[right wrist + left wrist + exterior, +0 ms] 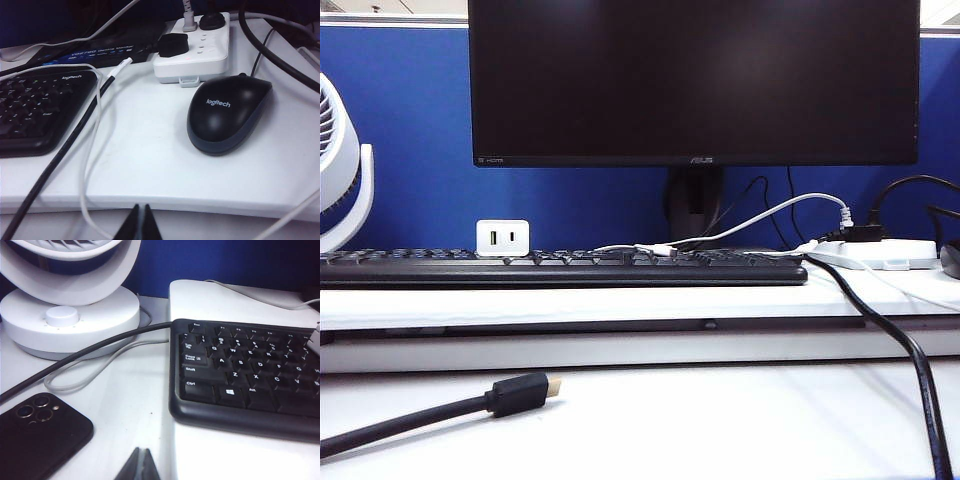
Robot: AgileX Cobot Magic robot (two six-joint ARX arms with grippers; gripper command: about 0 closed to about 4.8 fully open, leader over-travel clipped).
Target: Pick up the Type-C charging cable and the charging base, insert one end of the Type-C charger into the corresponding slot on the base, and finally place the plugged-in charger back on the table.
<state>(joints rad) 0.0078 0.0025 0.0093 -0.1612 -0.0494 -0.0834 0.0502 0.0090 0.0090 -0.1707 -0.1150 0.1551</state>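
Both end effectors closed, over table.

A black keyboard lies along the raised shelf below a dark monitor, with a white desk fan at the shelf's left end. A white power strip and black mouse sit near its right end. A black phone and thick black gold-tipped cable lie on the lower surface.

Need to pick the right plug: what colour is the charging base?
White, with two dark ports; the charging base shows best in the exterior view.
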